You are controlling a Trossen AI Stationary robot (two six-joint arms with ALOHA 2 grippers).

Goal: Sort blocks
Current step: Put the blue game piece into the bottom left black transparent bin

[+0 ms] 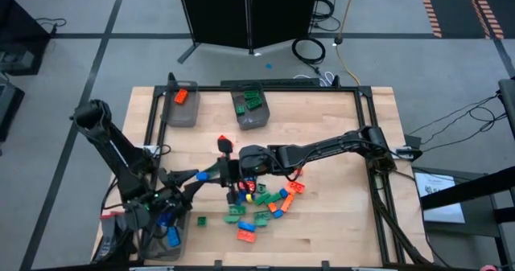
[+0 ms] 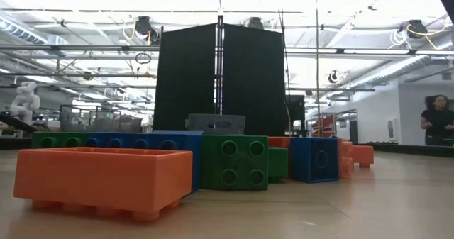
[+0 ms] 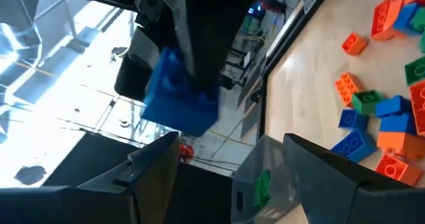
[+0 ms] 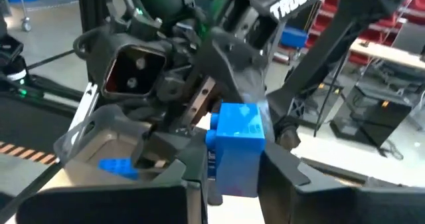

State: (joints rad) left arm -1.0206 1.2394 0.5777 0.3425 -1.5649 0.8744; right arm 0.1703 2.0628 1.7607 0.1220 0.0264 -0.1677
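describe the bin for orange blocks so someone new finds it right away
On the wooden table, look along the edge at the top of the high view, where two dark bins sit side by side. Take the left bin, nearest the corner. It holds a single orange brick, while the right bin holds green bricks.

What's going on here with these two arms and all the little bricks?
Two robot arms are sorting toy bricks by colour into bins. The right gripper is pinching a blue block above the middle of the table and holding it out toward the left gripper, whose fingers are open in front of it, apparently for a handover. A bin holding blue blocks sits by the left arm. A mixed pile of blocks on the table is not yet sorted.
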